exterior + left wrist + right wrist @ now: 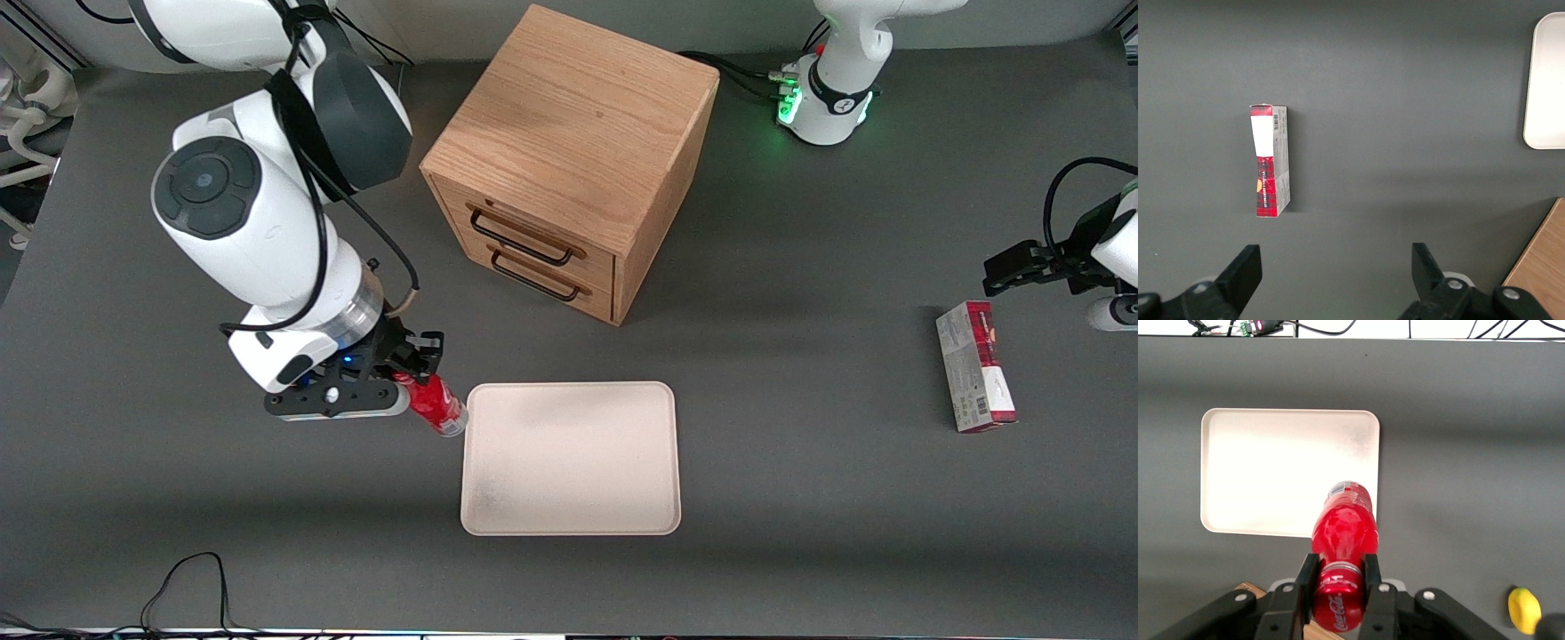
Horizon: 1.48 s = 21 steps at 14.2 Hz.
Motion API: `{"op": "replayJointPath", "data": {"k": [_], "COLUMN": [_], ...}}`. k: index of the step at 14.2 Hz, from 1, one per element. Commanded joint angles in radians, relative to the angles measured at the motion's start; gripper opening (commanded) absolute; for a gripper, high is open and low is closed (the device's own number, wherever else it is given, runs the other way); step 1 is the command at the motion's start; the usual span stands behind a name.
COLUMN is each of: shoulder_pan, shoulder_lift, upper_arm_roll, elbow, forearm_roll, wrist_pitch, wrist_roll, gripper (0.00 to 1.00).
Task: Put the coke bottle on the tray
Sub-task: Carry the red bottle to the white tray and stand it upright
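The end effector grips your coke bottle near its cap, beside the tray. Lowering early may catch its base on the rim.

The coke bottle, slim and red with white lettering and a clear base, is clamped at its neck in the gripper, tilted, apparently off the bench, just beside the tray's corner nearest the cabinet. The tray is pale cream-pink, flat, low-rimmed and round-cornered, lying in front of the cabinet.
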Motion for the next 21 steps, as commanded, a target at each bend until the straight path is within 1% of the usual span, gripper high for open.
{"op": "replayJointPath", "data": {"k": [1, 3, 8, 10, 13, 17, 21], "shoulder_pan": [-0.003, 0.012, 0.008, 0.008, 0.006, 0.006, 0.003], "shoulder_lift": [0.064, 0.113, 0.271, 0.305, 0.319, 0.327, 0.336], "upper_arm_roll": [0.007, 0.009, 0.007, 0.005, -0.001, -0.001, -0.001], "elbow": [0.057, 0.057, 0.055, 0.054, 0.049, 0.048, 0.048], "forearm_roll": [0.011, 0.011, 0.01, 0.008, 0.008, -0.027, -0.027], "wrist_pitch": [0.001, 0.014, 0.175, 0.195, 0.218, 0.235, 0.252], "wrist_roll": [-0.012, -0.02, -0.039, -0.037, -0.039, -0.039, -0.039], "gripper": [0.0, 0.0, 0.0, 0.0, 0.0, 0.0, 0.0]}}
